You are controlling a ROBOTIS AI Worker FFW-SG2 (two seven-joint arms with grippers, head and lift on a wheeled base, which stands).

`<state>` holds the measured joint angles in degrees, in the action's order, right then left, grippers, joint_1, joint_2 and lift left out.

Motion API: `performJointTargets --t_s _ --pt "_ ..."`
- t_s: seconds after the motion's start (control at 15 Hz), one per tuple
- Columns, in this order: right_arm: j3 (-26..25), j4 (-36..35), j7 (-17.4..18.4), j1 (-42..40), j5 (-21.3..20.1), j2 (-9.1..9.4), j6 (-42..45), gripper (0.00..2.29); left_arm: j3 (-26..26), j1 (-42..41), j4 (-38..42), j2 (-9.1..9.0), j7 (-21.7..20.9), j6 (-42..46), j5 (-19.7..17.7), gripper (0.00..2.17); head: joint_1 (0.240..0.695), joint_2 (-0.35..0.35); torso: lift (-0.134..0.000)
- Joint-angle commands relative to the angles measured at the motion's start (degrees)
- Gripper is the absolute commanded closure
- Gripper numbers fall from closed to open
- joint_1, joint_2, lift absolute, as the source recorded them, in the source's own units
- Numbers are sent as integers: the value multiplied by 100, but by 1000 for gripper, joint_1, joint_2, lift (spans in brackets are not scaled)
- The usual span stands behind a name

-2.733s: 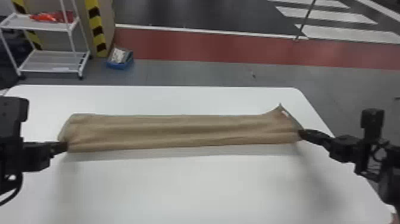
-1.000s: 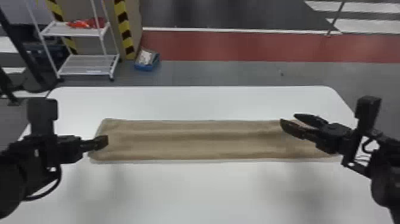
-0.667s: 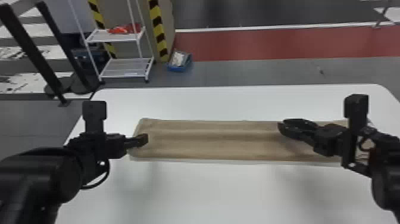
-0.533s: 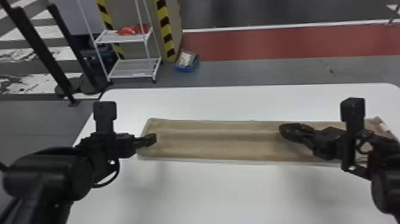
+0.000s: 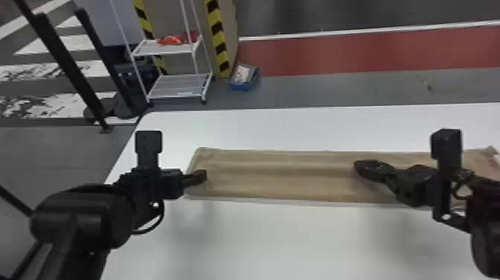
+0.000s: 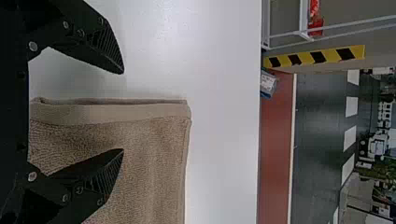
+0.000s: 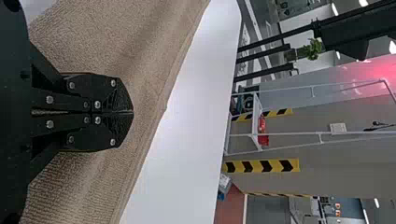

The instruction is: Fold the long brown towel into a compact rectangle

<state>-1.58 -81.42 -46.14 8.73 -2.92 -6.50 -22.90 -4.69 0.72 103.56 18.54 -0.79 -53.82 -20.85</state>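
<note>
The brown towel (image 5: 275, 175) lies flat as a long strip from left to right across the white table. At its left end is my left gripper (image 5: 201, 177); in the left wrist view the left gripper (image 6: 123, 112) stands open, one finger over the towel (image 6: 149, 140), the other over bare table beyond its hemmed end. Over the right half of the strip is my right gripper (image 5: 359, 167). The right wrist view has the right gripper (image 7: 133, 112) with its fingers together above the towel (image 7: 154, 60), and no cloth can be seen between them.
The white table (image 5: 297, 238) extends in front of and behind the towel. Beyond its back left edge stand a white shelf rack (image 5: 178, 85), a blue bin (image 5: 244, 77) and black posts (image 5: 67, 67).
The head view has swung left. My right gripper, its fingers spread one second ago above the towel, has shut. Earlier it was at the towel's right end, and the raised corner there has come down.
</note>
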Motion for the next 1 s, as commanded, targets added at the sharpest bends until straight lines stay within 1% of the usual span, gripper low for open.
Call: performJointTargets --t_s 0.0,0.07,0.13,0.2,0.27,0.33,0.4,0.47,0.53,0.6,0.87,0.93 --pt "-44 73 -9 -12 28 -9 44 2020 38 43 -29 0 -53 -11 2 606 695 180 -128" --pt "-53 117 -1 -12 28 -9 61 2020 65 78 -64 0 -62 -29 2 606 695 176 -128" --pt "-71 135 -9 -12 37 -18 79 2020 73 104 -73 -9 -97 -46 2 680 695 172 -128" --pt "-97 170 -9 -12 46 -27 61 2020 126 157 -108 -9 -97 -152 -7 815 695 169 -128" --pt "-97 179 -9 -12 46 -35 61 2020 144 201 -125 -9 -88 -328 2 974 695 166 -128" --pt "-115 179 -9 -12 63 -44 79 2020 161 236 -125 -9 -88 -644 2 1200 695 163 -128" --pt "-132 188 -9 -3 63 -53 79 2020 161 245 -108 -9 -88 -855 -7 1497 695 156 -128" --pt "-141 223 -9 6 72 -53 114 2020 161 245 -82 -17 -80 -872 -25 1679 695 153 -128" --pt "-141 284 -9 32 90 -53 185 2020 153 245 -20 -17 -80 -960 -60 1737 695 152 -128" --pt "-141 363 -9 50 107 -53 272 2020 135 236 68 -26 -80 -995 -130 1737 695 150 -128" --pt "-141 601 -9 155 134 -53 466 2020 100 403 446 -70 8 -1312 -719 1737 695 132 -128" --pt "-141 618 -1 173 160 -53 501 2020 91 473 569 -132 43 -1312 -877 1740 695 126 -128"
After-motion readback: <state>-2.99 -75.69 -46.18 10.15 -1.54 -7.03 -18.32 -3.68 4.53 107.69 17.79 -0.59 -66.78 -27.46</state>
